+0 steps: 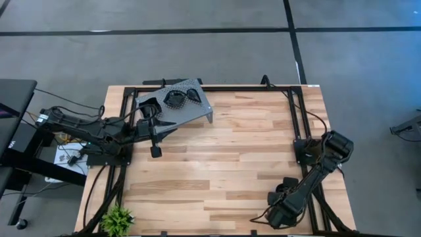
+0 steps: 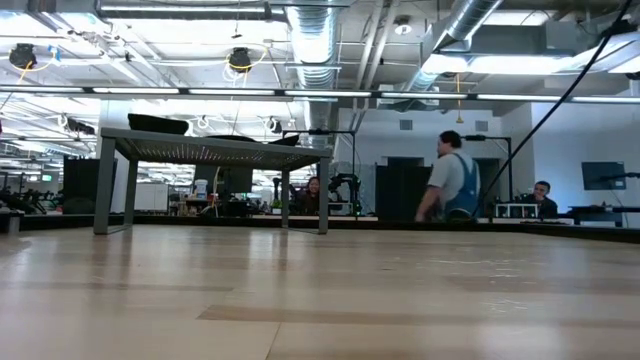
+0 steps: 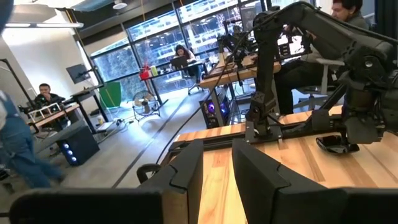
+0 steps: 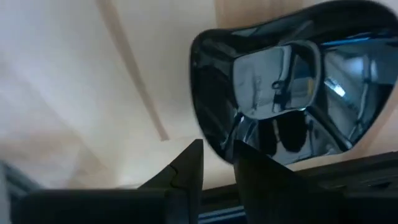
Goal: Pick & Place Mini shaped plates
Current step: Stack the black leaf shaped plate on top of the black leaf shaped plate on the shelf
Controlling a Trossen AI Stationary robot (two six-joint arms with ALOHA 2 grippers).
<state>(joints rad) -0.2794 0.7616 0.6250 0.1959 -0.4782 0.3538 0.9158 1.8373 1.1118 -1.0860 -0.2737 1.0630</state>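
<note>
Over on the right, the right gripper (image 4: 217, 165) is down low over the wooden table (image 1: 223, 158), close to the near edge and towards the near-right corner. Its two dark fingers are drawn in to a narrow gap, at the rim of a glossy black plate (image 4: 292, 81) but not yet gripping it. That plate fills the right wrist view, a rounded, dished shape with ceiling lights mirrored in it and pale wood grain close behind. From the left wrist view, looking across the table, the same plate shows as a small dark dish under the right arm's tip, lying on the wood. Now the left: the left gripper (image 1: 156, 148) hangs by the left edge, just off the near side of the grey perforated tray (image 1: 197, 112). Its fingers stand only a slit apart, with nothing between them. The tray stands on legs at the far-left corner of the table and carries the other plates (image 1: 176, 99), a dark cluster towards its far side; I cannot count them from above. A small green plant (image 1: 117, 217) sits at the near-left corner. Beyond the table, a person (image 2: 452, 185) stands in the room, and others sit at desks.
</note>
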